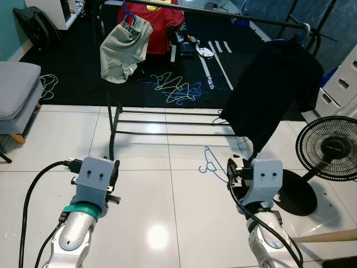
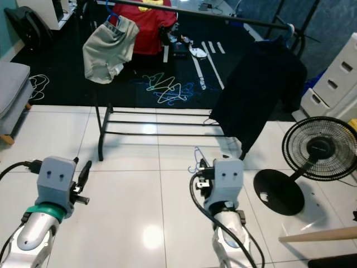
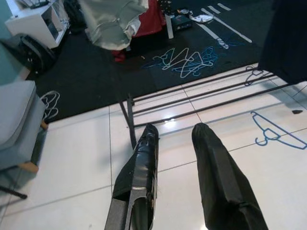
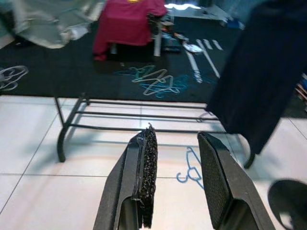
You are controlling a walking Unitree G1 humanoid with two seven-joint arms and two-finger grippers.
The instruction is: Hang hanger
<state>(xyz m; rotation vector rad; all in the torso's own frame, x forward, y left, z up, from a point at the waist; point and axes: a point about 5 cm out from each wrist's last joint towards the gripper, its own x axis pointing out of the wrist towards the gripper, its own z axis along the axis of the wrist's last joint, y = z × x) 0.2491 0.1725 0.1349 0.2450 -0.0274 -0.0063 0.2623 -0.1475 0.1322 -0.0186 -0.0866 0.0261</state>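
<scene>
A blue hanger (image 1: 213, 162) lies flat on the white tiles, just ahead of my right gripper (image 4: 178, 136) and in front of the black clothes rack (image 1: 167, 124). The hanger (image 4: 192, 168) shows between and beyond the right fingers, and off to one side in the left wrist view (image 3: 274, 130). My right gripper is open with nothing in it. My left gripper (image 3: 176, 130) is open too, held over bare tiles near the rack's left foot. The rack's top rail (image 1: 223, 14) carries a grey garment (image 1: 124, 47) and a black garment (image 1: 273, 92).
A black floor fan (image 1: 329, 153) stands at the right. A grey seat (image 1: 15, 92) is at the left. A heap of hangers (image 1: 177, 87) lies on the dark carpet behind the rack, with a red garment (image 1: 162, 25) beyond. White drawers (image 1: 343, 81) stand far right.
</scene>
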